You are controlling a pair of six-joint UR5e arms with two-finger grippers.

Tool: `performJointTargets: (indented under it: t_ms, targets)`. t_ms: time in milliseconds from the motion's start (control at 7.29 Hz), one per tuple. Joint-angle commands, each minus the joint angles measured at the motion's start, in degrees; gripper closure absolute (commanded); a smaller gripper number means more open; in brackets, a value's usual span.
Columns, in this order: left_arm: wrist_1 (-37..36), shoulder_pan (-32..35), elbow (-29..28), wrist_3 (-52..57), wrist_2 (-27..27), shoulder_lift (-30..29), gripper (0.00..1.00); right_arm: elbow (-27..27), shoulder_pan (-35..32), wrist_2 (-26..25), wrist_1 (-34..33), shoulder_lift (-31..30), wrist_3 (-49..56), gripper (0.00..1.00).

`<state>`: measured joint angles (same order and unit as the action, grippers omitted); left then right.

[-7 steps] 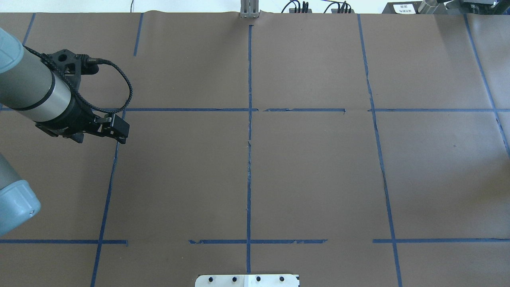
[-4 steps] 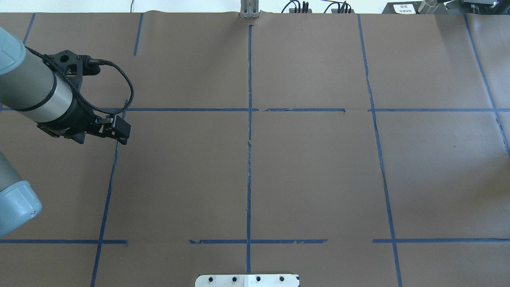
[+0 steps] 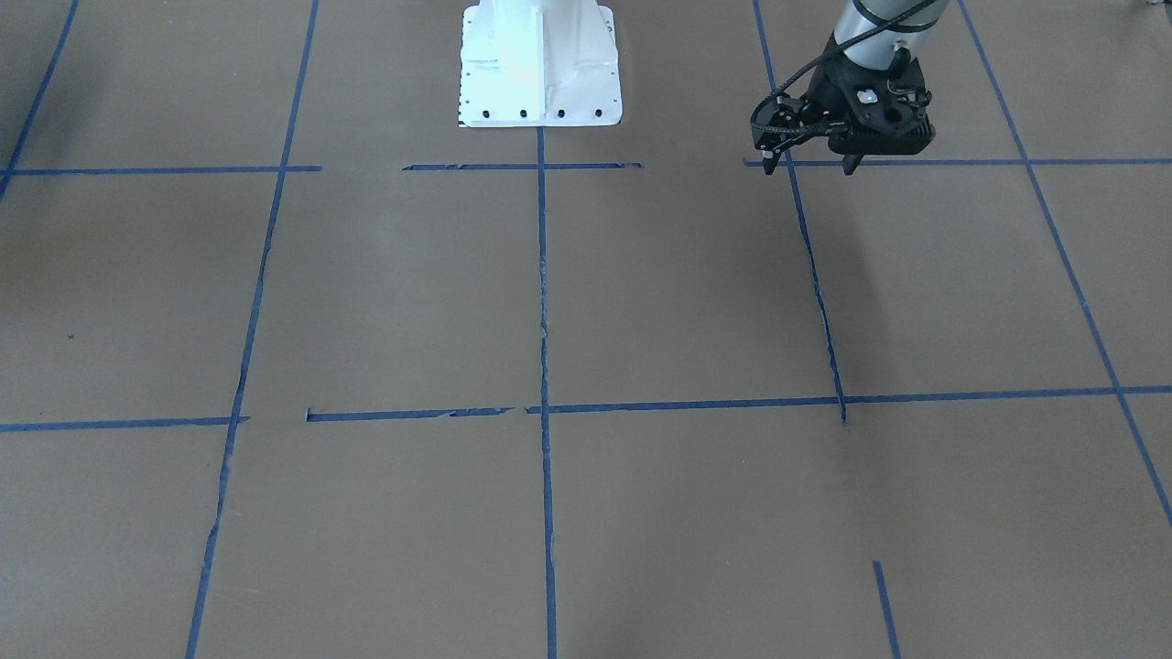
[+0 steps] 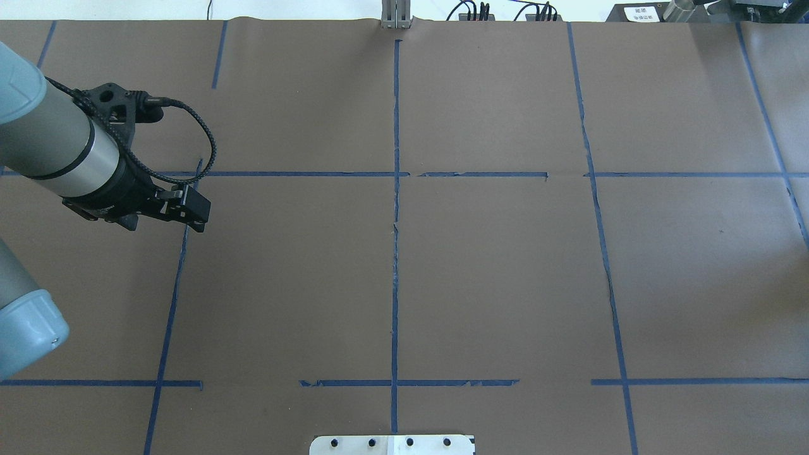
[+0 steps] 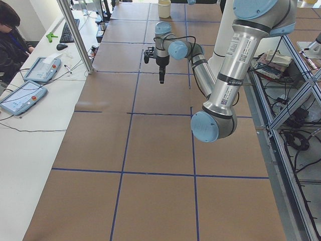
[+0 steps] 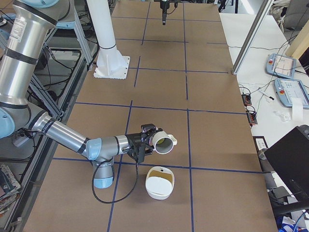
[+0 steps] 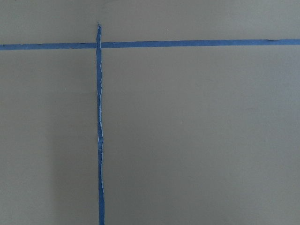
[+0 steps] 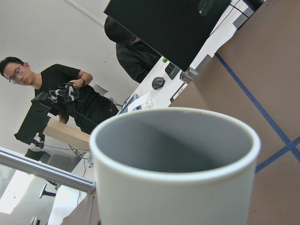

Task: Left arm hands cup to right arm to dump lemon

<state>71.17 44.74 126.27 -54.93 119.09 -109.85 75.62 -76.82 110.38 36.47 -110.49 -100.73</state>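
At the tip of the right pincer (image 6: 150, 140) is the cup (image 6: 163, 143), clear of the table (image 6: 217, 145) and tipped on its side, mouth facing sideways and handle (image 6: 173, 141) on the far side. The jaws are closed on it. Below and just ahead, a white bowl (image 6: 159, 183) holds something yellow. Rigid, glazed and probably fairly light, the cup looks slippery and breakable, so a firm pinch across the rim wall seems the surest hold. The left pincer (image 3: 808, 167), well apart, hangs open and empty.
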Motion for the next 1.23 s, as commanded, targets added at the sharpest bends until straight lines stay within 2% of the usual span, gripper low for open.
performJointTargets:
  t_ms: [0, 274, 549, 823, 1097]
  targets:
    - [-0.1, 0.0, -0.1, 0.0, 0.0, 0.1, 0.0, -11.1, 0.0, -1.4, 13.0, 5.3, -10.2, 1.0]
    - [-0.1, -0.1, -0.2, 0.0, 0.0, 0.0, 0.0, -12.1, 0.0, -4.6, 19.0, 5.4, -21.6, 1.0]
    - [-0.1, -0.2, -0.3, 0.0, 0.0, 0.0, 0.0, -12.0, 0.0, -8.1, 20.6, 5.9, -30.8, 1.0]
    - [-0.1, -0.2, -0.3, 0.0, 0.0, 0.0, 0.0, -12.1, 0.0, -13.1, 22.7, 6.9, -44.6, 0.99]
    - [-0.1, -0.3, -0.3, 0.0, 0.0, 0.0, 0.0, -13.2, 0.0, -14.2, 23.8, 7.0, -50.1, 1.0]
